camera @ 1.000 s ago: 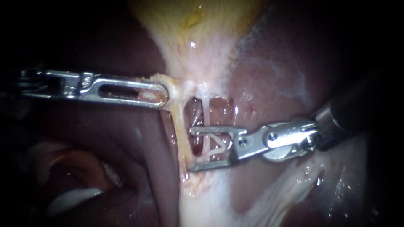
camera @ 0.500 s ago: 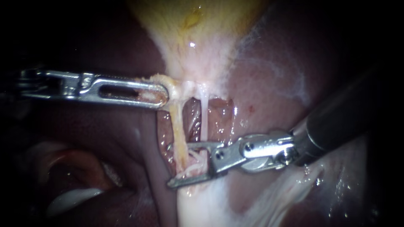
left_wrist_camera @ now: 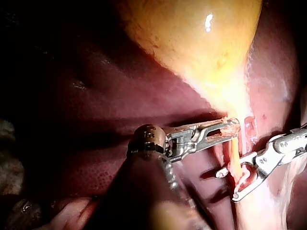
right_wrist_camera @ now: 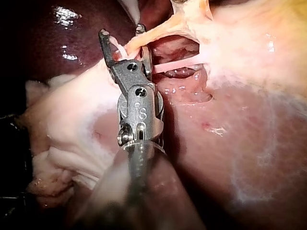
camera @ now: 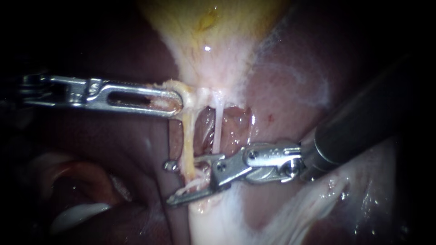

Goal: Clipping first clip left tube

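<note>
Right tool (camera: pixel 171 183) advanced, open jaws now straddling left tube (camera: pixel 187 136)

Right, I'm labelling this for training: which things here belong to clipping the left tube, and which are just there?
Belongs: left tube; right instrument, jaws open around it; left instrument, jaws shut on the gallbladder.
Just there: right tube; liver.

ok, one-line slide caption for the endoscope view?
Right instrument, jaws open, straddles the left tube while left instrument grips tissue below the gallbladder.
</note>
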`<state>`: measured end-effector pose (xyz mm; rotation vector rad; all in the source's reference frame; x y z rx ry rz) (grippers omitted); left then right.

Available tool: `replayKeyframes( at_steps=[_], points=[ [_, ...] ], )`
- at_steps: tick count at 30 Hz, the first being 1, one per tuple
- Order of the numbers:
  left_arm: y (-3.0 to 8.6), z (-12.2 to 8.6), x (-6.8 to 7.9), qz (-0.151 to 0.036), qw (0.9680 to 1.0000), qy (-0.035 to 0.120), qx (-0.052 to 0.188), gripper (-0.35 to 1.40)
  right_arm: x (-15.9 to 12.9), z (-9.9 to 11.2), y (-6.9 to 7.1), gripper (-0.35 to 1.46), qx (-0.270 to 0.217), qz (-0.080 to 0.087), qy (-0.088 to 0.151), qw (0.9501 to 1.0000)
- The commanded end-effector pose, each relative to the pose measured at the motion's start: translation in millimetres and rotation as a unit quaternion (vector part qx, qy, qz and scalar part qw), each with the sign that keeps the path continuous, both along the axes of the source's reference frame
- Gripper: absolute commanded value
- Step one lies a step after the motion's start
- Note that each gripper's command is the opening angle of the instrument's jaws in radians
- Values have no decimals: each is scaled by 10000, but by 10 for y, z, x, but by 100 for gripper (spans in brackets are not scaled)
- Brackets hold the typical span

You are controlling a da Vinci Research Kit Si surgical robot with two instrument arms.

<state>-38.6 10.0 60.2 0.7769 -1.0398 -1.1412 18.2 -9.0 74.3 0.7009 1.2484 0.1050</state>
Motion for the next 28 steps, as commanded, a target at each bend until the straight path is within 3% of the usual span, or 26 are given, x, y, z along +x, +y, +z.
replayKeyframes(
  at_steps=[1, 8, 12, 28],
  points=[
    [0, 0, 0, 0, 10000, 0, 0, -35, -3, -1, 2, 29, 20, 7, -14, 10000],
    [0, 0, 0, 0, 10000, -1, 0, -35, -13, -1, 8, -35, 217, 37, -90, 9997],
    [1, 1, -1, 1, 10000, -1, 1, -35, -17, 1, 11, -35, 590, 102, -259, 9979],
    [1, 2, 0, -9, 10000, 7, -3, -35, -22, 1, 10, -35, 642, 81, -266, 9976]
  ],
)
